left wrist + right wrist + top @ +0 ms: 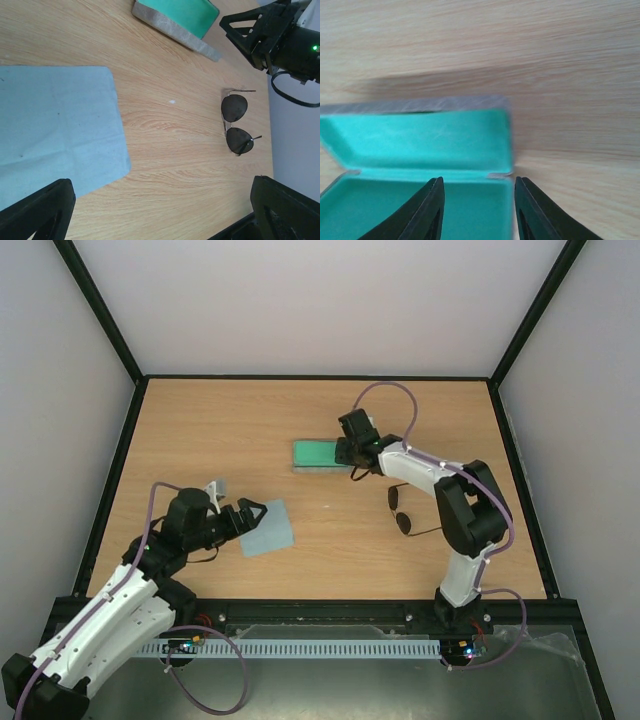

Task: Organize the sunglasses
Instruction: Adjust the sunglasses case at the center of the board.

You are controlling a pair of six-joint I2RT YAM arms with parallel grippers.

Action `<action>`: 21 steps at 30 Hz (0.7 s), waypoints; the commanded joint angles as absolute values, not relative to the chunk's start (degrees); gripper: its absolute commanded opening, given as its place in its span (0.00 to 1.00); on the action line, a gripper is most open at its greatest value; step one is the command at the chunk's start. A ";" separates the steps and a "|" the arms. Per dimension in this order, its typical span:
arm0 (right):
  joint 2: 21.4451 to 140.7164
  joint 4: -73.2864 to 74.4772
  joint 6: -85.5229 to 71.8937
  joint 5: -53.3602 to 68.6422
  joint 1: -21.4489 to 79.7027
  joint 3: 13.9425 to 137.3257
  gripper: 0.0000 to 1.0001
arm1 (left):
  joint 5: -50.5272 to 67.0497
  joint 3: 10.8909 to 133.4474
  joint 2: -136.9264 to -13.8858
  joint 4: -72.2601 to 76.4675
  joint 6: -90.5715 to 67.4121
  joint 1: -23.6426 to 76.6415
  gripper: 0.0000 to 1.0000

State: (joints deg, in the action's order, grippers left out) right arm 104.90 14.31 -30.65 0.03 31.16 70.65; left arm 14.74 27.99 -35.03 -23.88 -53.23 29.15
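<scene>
The sunglasses (402, 510) lie flat on the table right of centre, two dark round lenses in a thin wire frame; the left wrist view has the sunglasses (235, 125) at the right. The grey case (320, 455) lies open, its green lining (420, 140) showing. My right gripper (352, 457) hangs over the case's right end, open (479, 205): one finger over the lining, the other just outside the end wall, holding nothing. My left gripper (250, 512) stands wide open (162, 215) at the light blue cloth's (267, 528) left edge, holding nothing.
The cloth (50, 125) lies flat left of centre, between my left gripper and the sunglasses. The right arm's forearm (440, 480) passes just behind the sunglasses. Black frame rails (120, 480) edge the table on the left, right and back.
</scene>
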 commanded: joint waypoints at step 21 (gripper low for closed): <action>105.36 12.58 -30.66 0.18 40.94 64.35 0.33 | 13.28 28.63 -34.23 -26.01 -52.58 28.64 0.99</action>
State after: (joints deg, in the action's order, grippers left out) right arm 107.77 13.39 -29.89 2.09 40.29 66.50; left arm 13.23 28.36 -34.79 -25.28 -52.51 28.95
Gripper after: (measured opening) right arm 0.329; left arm 0.990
